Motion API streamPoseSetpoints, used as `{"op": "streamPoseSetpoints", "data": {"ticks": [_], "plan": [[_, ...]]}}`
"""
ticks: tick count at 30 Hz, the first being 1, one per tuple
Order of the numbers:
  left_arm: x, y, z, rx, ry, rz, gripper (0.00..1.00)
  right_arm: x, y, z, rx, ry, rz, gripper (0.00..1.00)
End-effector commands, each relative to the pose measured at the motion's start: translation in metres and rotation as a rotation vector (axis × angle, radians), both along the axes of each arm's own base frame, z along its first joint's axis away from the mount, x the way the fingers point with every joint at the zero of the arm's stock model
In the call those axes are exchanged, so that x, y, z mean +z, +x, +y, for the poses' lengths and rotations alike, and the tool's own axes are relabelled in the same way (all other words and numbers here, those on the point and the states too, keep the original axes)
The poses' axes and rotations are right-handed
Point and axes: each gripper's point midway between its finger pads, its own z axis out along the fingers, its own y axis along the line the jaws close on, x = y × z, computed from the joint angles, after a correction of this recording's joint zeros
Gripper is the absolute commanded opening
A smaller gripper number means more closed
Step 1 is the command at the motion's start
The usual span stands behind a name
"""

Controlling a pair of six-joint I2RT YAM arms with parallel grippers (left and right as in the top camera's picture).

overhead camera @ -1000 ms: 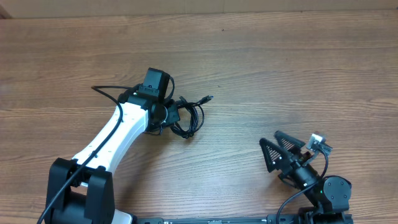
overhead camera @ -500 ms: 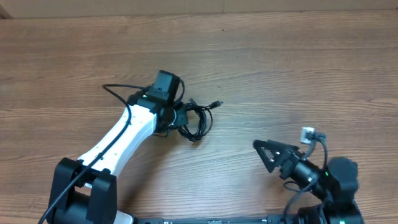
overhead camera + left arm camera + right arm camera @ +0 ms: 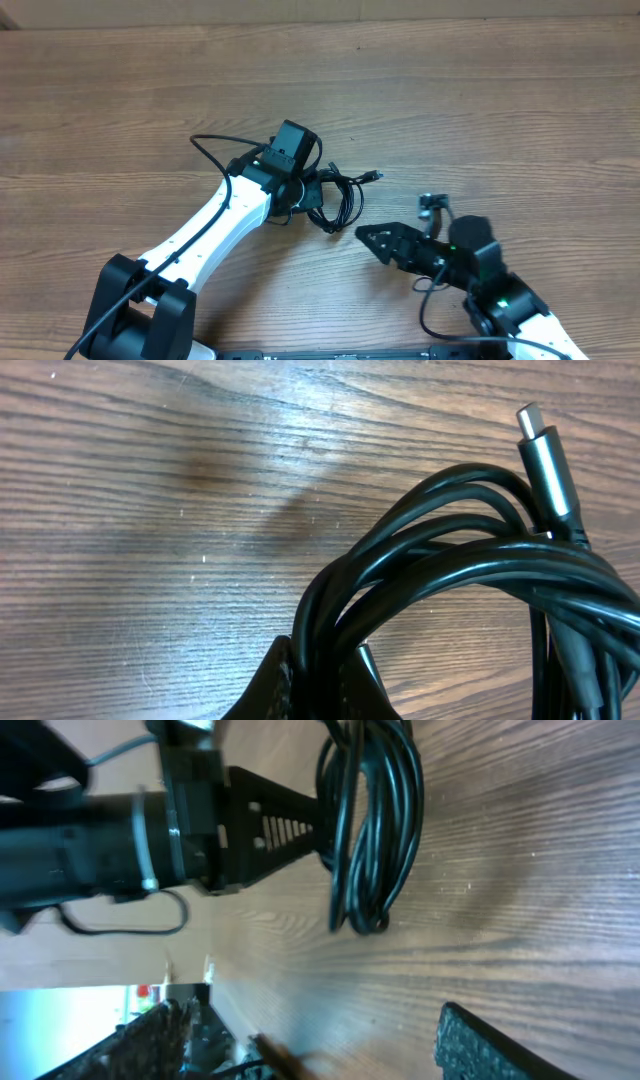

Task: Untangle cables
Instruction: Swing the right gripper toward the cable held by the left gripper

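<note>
Overhead, cables: black coiled bundle of cables (image 3: 340, 200) near the middle of the wooden table (image 3: 500, 100), 1 plug (image 3: 372, 177) poking out to the right.
Overhead, left gripper: left gripper (image 3: 315, 193), at the end of the white arm (image 3: 215, 225), sits right at the bundle's left edge. From up here the wrist hides the jaws.
Overhead, right gripper: right gripper (image 3: 385, 243) is raised over the wood, near the bundle's lower right and clear of it. Its finger gap cannot be read from above.
Left wrist, grip: here is what the top view hides: 2 fingertips (image 3: 285, 680) pinched tight on several strands of the loop.
Left wrist, plug: silver-tipped, at the upper right, above bare wood.
Right wrist, bundle: seen side-on, clamped at the left gripper's perforated finger (image 3: 270, 820).
Right wrist, own jaws: 2 textured fingertips (image 3: 480, 1040) at opposite bottom corners. They stand wide, with only table between them.
</note>
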Motion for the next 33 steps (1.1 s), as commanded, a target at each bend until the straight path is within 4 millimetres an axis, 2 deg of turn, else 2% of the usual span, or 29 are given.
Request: {"op": "streamPoseSetpoints", "data": {"ticks": [1,3,6,7,8,11,13,18,23,28,30,33], "plan": [[0.019,0.003,-0.015,0.016,-0.075,-0.018,0.04,-0.012,0.019,0.008,-0.092,-0.057,-0.018,0.71],[0.019,0.001,-0.017,0.006,-0.081,-0.014,0.04,-0.021,0.026,0.013,-0.108,-0.081,-0.022,0.67],[0.019,-0.002,-0.018,-0.003,-0.084,-0.003,0.04,-0.024,0.035,0.018,-0.115,-0.072,-0.039,0.59],[0.018,-0.003,-0.017,-0.012,-0.077,-0.001,0.04,-0.023,0.038,0.02,-0.115,-0.062,-0.052,0.54],[0.018,-0.004,-0.017,-0.034,-0.069,-0.004,0.04,-0.021,0.04,0.022,-0.116,-0.054,-0.061,0.43],[0.017,-0.005,-0.016,-0.079,-0.053,-0.013,0.04,-0.017,0.043,0.023,-0.116,-0.041,-0.077,0.25],[0.017,-0.003,-0.013,-0.088,-0.026,-0.031,0.04,-0.014,0.039,0.028,-0.085,-0.021,-0.08,0.06],[0.015,0.011,0.011,-0.036,0.108,-0.098,0.04,-0.004,0.035,0.032,-0.052,0.011,-0.099,0.04],[0.016,0.018,0.024,-0.083,0.204,-0.148,0.04,0.032,0.034,0.033,-0.019,0.099,-0.187,0.04],[0.015,0.018,0.024,-0.176,0.233,-0.164,0.04,0.062,0.039,0.017,-0.057,0.153,-0.268,0.04],[0.015,0.018,0.024,-0.18,0.234,-0.165,0.04,0.062,0.042,0.013,-0.074,0.149,-0.269,0.04],[0.015,0.018,0.023,-0.207,0.238,-0.168,0.04,0.05,0.049,0.005,-0.118,0.104,-0.245,0.08]]}}
